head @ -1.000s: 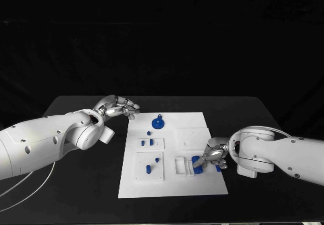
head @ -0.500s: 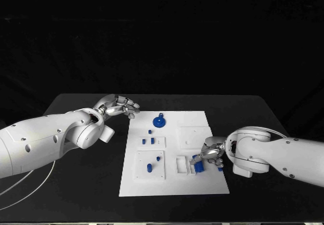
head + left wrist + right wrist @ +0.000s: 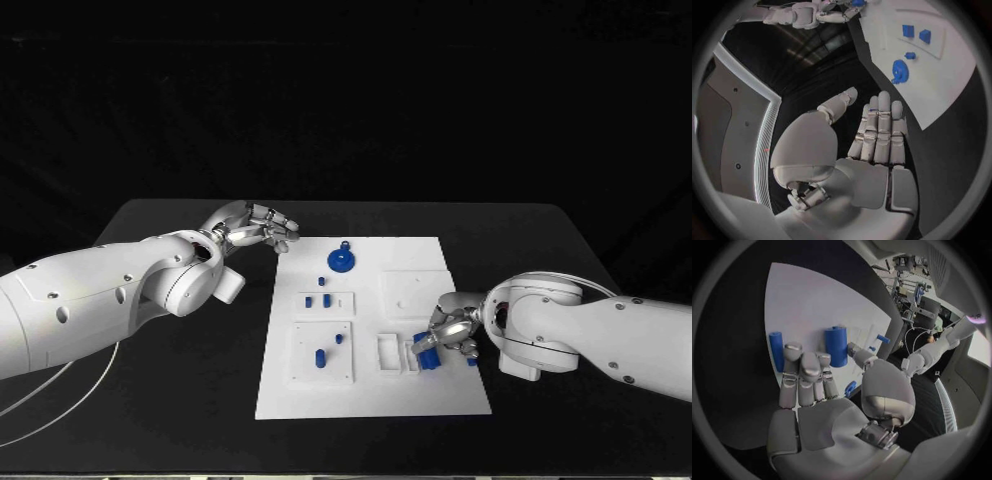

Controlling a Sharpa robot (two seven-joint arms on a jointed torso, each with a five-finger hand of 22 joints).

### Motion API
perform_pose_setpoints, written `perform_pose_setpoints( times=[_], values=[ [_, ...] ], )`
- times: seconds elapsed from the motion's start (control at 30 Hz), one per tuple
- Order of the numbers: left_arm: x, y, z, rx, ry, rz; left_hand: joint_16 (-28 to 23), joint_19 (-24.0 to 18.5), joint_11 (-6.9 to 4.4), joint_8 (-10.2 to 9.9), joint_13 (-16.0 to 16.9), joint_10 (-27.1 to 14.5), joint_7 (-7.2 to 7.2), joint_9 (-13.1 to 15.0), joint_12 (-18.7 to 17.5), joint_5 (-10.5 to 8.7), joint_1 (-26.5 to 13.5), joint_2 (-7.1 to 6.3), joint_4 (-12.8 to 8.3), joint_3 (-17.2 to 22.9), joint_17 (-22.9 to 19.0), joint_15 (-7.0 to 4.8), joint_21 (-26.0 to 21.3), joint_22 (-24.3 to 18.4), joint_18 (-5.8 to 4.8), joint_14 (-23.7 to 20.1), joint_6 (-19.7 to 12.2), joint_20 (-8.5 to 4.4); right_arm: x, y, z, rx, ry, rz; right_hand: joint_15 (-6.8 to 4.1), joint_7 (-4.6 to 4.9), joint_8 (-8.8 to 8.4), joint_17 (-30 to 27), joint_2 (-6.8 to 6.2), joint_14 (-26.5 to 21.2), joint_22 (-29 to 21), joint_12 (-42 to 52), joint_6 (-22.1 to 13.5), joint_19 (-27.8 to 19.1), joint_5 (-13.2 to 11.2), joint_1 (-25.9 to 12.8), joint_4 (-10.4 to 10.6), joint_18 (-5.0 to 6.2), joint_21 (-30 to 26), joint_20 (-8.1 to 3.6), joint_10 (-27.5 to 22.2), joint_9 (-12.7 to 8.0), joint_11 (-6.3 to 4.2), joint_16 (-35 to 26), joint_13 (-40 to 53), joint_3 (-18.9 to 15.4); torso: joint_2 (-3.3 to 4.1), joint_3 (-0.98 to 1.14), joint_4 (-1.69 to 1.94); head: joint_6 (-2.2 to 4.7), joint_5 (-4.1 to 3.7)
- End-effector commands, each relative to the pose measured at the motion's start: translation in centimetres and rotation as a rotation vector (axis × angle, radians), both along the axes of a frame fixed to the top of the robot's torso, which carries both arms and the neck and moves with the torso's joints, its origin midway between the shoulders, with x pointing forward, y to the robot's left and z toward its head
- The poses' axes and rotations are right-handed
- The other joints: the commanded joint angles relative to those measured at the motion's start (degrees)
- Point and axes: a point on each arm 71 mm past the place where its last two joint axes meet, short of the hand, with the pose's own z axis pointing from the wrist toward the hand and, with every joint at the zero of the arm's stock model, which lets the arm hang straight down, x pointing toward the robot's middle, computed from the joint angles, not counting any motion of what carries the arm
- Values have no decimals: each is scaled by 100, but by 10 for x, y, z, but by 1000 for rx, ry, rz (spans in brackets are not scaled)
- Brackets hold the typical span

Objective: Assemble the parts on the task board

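Two hands: my right hand (image 3: 451, 332) pinches a blue part (image 3: 836, 345), to seat squarely; left hand (image 3: 254, 226) hovers, fingers apart.

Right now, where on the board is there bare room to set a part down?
The board's near strip, below the recessed plates, is bare, as is its far right corner beyond the round part. It is crowded by the right robot hand, where blue cylinders stand. The left robot hand is off the board's far left corner.

Dim black surround, brightly lit white board (image 3: 372, 330) — sharp, wrist views fisheye-bent
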Motion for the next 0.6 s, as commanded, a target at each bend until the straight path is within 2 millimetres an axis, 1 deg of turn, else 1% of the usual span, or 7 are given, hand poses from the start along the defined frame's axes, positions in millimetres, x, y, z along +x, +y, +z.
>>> perform_pose_setpoints(
  times=[0.03, 0.1, 0.17, 0.23, 0.33, 0.5, 0.6],
  values=[
    [0, 0, 0, -8, -1, -2, -22, 3, 6, -26, 8, -32, -14, -8, -36, -26, -54, 0, 28, 0, 8, 32, -31, 8, 29, 18, -46, 19, -5, -7, -12, -49, 36, 5, -6, 10, 24, -14, -4, 28, 90, 14, 60, 51, -14, -13, -198, 274, 37, 24, 40, -1105, 2, 27, -7, 965, 10, 0, -5, 42, -1],
    [0, 0, 0, -7, -1, -1, -25, 2, 6, -26, 8, -33, -13, -8, -36, -27, -57, -1, 32, -1, 11, 33, -32, 9, 28, 18, -46, 20, -5, -8, -11, -47, 35, 5, -7, 7, 28, -16, 8, 34, 93, 15, 71, 53, -12, -27, -199, 275, 46, 32, 50, -1105, 2, 31, -9, 982, 11, -1, -4, 47, 1],
    [1, 1, 0, -6, 0, 0, -27, 2, 6, -26, 9, -33, -13, -8, -37, -27, -60, 0, 36, -1, 14, 33, -33, 11, 28, 18, -47, 20, -4, -9, -9, -44, 29, 5, -9, 3, 36, -19, 13, 42, 97, 19, 94, 59, -16, -57, -203, 275, 63, 43, 69, -1105, -2, 37, -12, 990, 13, 2, 0, 41, 6],
    [1, 1, 0, -6, -1, 1, -31, 2, 7, -26, 9, -33, -13, -9, -38, -27, -65, 0, 43, -2, 19, 34, -35, 13, 28, 18, -47, 20, -1, -10, -4, -39, 15, -2, -10, -1, 43, -21, 7, 47, 99, 22, 111, 62, -18, -78, -212, 275, 76, 48, 82, -1104, -5, 42, -13, 988, 12, 2, 3, 31, -7],
    [1, 1, 0, -6, -1, 1, -33, 2, 7, -26, 9, -33, -13, -9, -38, -27, -67, 1, 47, -2, 22, 34, -36, 14, 28, 18, -48, 21, 3, -10, 3, -23, -13, -10, -13, -5, 49, -23, -2, 52, 100, 24, 128, 67, -19, -98, -220, 275, 88, 53, 96, -1104, -8, 48, -14, 978, 12, -1, 4, 44, -14],
    [1, 1, 0, -6, -1, 2, -37, 2, 7, -25, 9, -33, -13, -9, -39, -26, -70, 2, 53, -1, 28, 34, -38, 16, 28, 19, -48, 21, 6, -3, 16, 24, 2, -21, -35, -30, 80, -25, 28, 74, 100, 36, 201, 97, -22, -188, -225, 275, 135, 52, 165, -1098, -33, 77, -19, 905, 19, 2, 4, 59, 8],
    [1, 1, 0, -6, -1, 1, -39, 2, 7, -25, 9, -33, -13, -8, -39, -26, -72, 2, 55, -1, 30, 34, -38, 17, 28, 19, -48, 21, 7, 0, 20, 47, 17, -29, -44, -39, 84, -27, 47, 76, 97, 34, 219, 99, -24, -233, -218, 275, 148, 50, 184, -1100, -41, 87, -21, 869, 21, 0, 3, 61, 2]
  ],
)
